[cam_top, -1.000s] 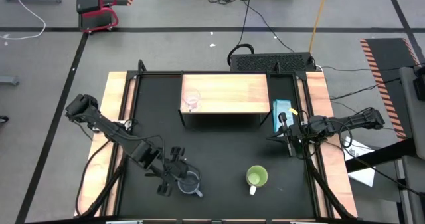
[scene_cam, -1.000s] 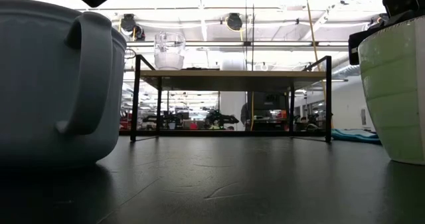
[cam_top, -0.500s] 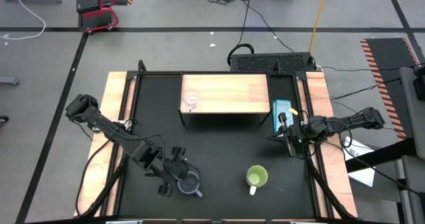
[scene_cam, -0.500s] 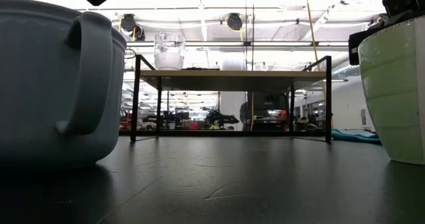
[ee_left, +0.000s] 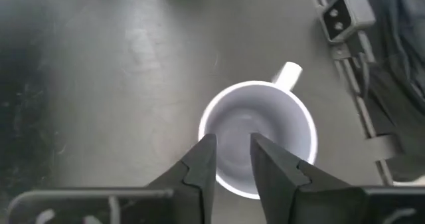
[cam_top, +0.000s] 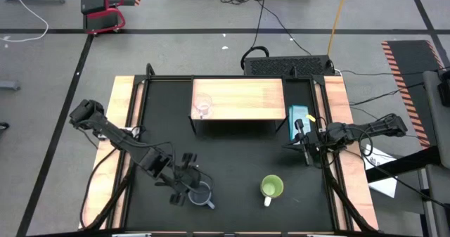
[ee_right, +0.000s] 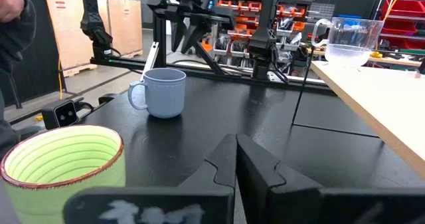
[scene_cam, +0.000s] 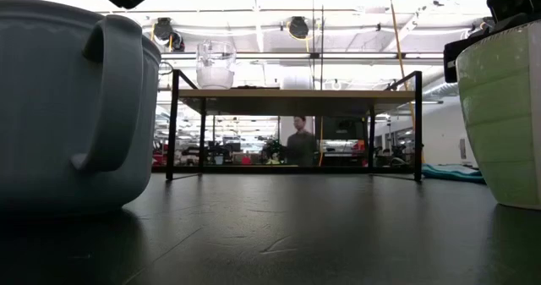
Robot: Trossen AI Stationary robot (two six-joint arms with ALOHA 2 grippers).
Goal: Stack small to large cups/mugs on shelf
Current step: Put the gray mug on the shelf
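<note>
Left gripper (ee_left: 231, 159), fingers slightly apart, above the grey-blue mug's (cam_top: 201, 193) rim; right gripper (ee_right: 234, 159) together, near table edge.

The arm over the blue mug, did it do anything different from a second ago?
Yes. The left gripper above the blue mug has begun to close; its fingers still stand apart over the mug's rim, touching nothing. A person has also come into sight in the room behind the shelf. The glass cup on the shelf, the green mug and the right gripper stayed put.
</note>
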